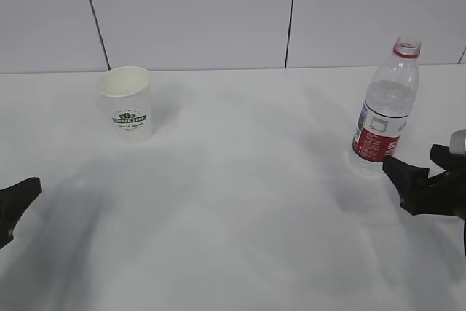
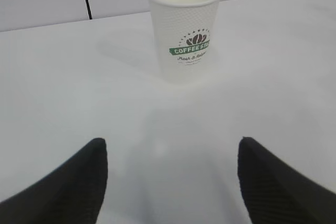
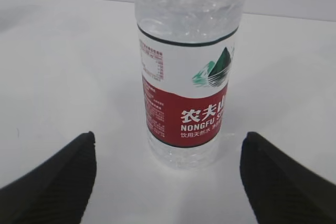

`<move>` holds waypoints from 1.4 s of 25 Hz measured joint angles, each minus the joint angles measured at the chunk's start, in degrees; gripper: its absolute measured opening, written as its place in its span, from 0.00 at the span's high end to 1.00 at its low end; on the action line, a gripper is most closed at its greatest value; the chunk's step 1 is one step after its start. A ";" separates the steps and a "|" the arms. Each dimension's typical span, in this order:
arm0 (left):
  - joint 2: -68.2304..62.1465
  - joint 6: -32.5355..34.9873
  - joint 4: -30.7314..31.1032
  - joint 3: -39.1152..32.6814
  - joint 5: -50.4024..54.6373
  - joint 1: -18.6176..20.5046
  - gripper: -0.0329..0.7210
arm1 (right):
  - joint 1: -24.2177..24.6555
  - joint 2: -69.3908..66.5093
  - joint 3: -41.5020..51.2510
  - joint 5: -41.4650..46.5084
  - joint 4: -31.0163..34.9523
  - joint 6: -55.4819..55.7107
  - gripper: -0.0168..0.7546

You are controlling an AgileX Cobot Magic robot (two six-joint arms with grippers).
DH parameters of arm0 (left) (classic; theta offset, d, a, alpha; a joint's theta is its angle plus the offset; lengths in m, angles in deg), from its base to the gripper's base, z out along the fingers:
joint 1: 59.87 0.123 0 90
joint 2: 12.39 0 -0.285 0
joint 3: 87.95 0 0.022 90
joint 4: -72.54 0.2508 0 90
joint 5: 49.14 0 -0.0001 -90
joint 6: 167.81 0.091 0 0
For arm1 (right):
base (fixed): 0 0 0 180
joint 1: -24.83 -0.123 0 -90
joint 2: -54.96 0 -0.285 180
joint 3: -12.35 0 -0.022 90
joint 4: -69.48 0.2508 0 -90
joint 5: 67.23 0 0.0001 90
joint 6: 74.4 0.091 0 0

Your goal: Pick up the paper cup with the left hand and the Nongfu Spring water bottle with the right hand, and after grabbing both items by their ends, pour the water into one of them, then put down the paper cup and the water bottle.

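White tabletop (image 1: 240, 202) all round, white panelled wall (image 1: 189, 12) behind it with dark seams. The paper cup (image 1: 127, 103) stands upright at the far left of the table, rim up, green coffee logo facing the room. The Nongfu Spring water bottle (image 1: 386, 107) stands upright at the far right, cap off, red neck ring showing, red-and-white label round the lower half, the water (image 3: 189, 19) clear inside it behind the crinkled plastic. Cup and bottle well apart, both resting on the table, nothing touching either. The left hand (image 1: 16, 202) sits low at the left edge, near side of the table, well short of the cup; its wrist view shows both black fingers (image 2: 63, 187) spread wide with the cup centred ahead between them, gap empty. The right hand (image 1: 419, 180) sits at the right edge, just beside the bottle's base on the near side; jaws spread, bottle straight ahead of the opening, fingertips (image 3: 52, 182) not yet round it. No contact visible on either side.
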State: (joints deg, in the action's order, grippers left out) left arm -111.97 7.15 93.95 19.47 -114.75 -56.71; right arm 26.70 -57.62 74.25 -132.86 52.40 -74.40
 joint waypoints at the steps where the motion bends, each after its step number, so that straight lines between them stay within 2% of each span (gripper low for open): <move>1: 0.00 0.00 0.00 0.00 0.00 0.00 0.19 | 0.00 0.00 -0.15 0.00 0.00 0.00 0.14; 19: 0.00 0.00 -0.38 0.00 0.00 0.00 0.19 | 0.00 -4.62 -4.06 0.00 -0.11 0.00 0.14; 35: 0.00 -0.04 -0.46 0.00 0.00 0.00 0.19 | 0.00 -4.82 -4.53 0.00 -0.11 0.00 0.19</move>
State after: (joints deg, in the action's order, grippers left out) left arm -111.97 7.11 93.48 19.47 -114.75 -56.71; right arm 26.70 -62.44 69.72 -132.86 52.29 -74.40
